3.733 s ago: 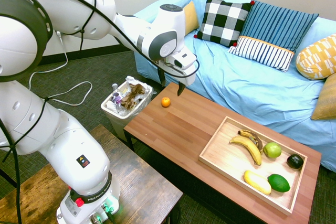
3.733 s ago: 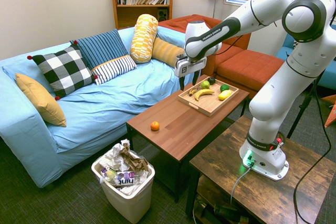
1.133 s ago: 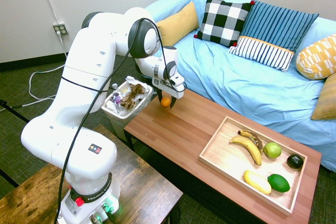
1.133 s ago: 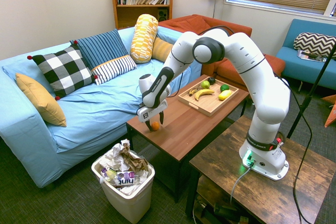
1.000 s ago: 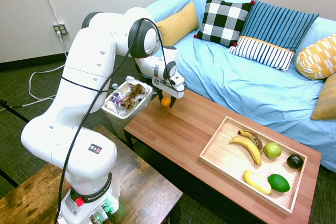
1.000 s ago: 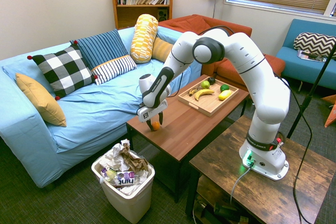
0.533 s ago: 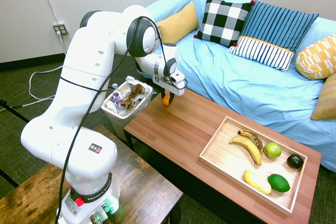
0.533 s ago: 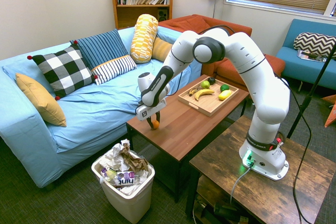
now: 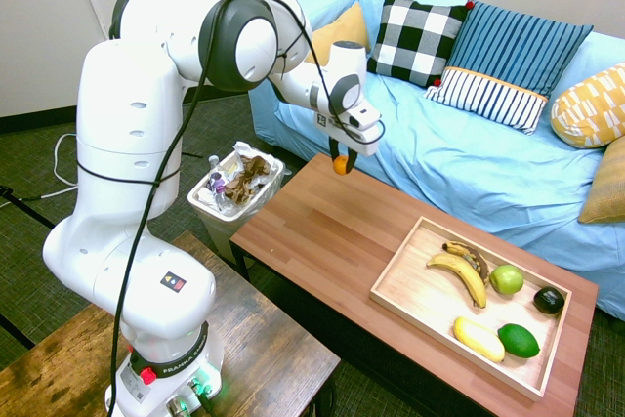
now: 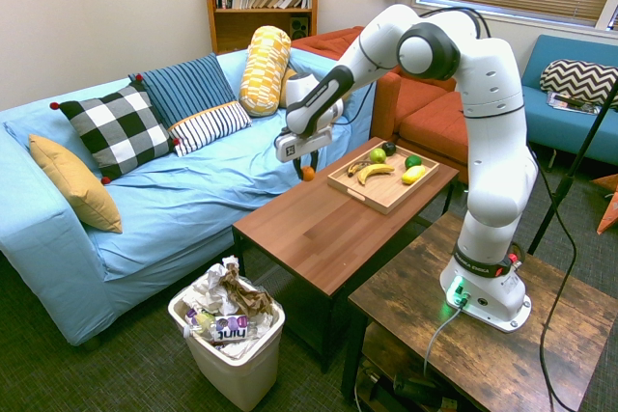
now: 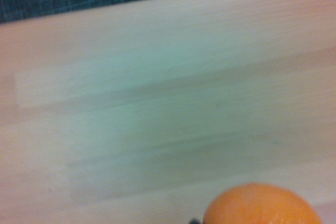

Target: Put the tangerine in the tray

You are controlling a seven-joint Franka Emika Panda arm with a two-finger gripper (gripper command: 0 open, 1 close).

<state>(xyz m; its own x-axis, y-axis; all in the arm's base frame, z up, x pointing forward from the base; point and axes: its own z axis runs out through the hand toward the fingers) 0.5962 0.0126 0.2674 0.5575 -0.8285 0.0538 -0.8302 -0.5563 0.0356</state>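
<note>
In 1st ext. view, 1 gripper is grasping 1 tangerine, its 2 fingers pinching the fruit & holding it above the wooden coffee table, approx. 10–11 o'clock from the tray. Tangerine's looking smooth, bright orange, roundish; it's showing no clear long axis, & which way it's pointing I can't tell. Wrist view's showing only part of its rounded skin.

1 rectangular light-wood tray w/ a low rim is holding 6 fruits. From tray ctr: 2 curved bananas, 1 yellow & 1 browned, are lying approx. 11–12; 1 round green apple is sitting at 1–2; 1 dark oval avocado at 3; 1 green lime at 4; 1 yellow oblong fruit at 6.

1 whitish bin w/ crumpled paper & bottles is standing at 9 o'clock from the tangerine. 1 light-blue sofa, fabric wrinkling, is bearing 1 checked pillow & 1 patterned bolster, among others.
</note>
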